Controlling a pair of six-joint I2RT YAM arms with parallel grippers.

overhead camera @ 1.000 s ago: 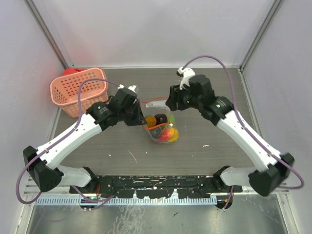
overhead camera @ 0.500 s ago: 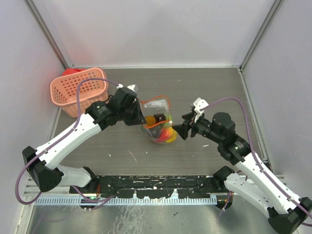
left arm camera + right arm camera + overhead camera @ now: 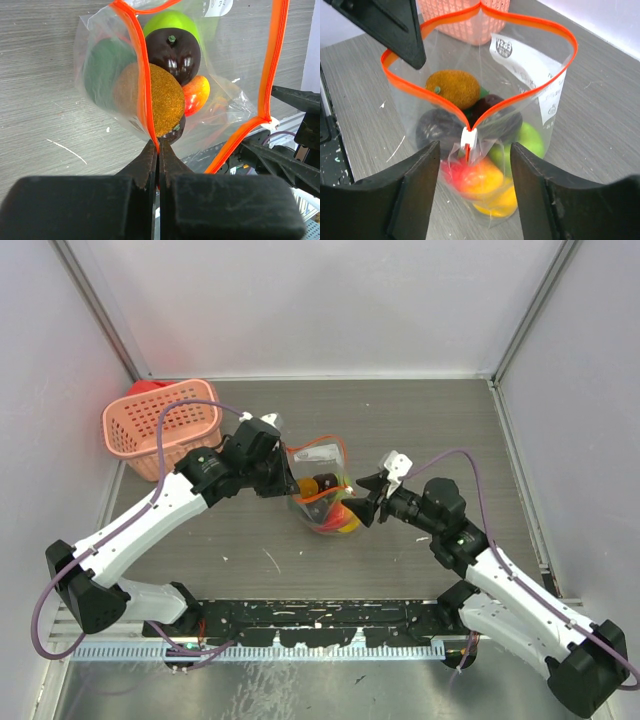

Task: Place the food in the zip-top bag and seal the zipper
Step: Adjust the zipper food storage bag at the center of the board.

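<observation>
I count one zip-top bag with one zipper, holding at least six food pieces: two dark purple fruits, one orange-brown fruit, one green fruit, one red-yellow fruit and one yellow fruit. One pink basket. Two tools: left tool and right tool.

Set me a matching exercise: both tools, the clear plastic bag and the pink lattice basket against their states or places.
1. left tool
2. right tool
3. clear crinkly plastic zip-top bag
4. pink lattice plastic basket

a. far left of the table
b. open, facing the whitish zipper tip
c. mouth open, toy fruit inside
d. shut on the red-orange zipper strip

Pairs: 1-d, 2-b, 3-c, 4-a
</observation>
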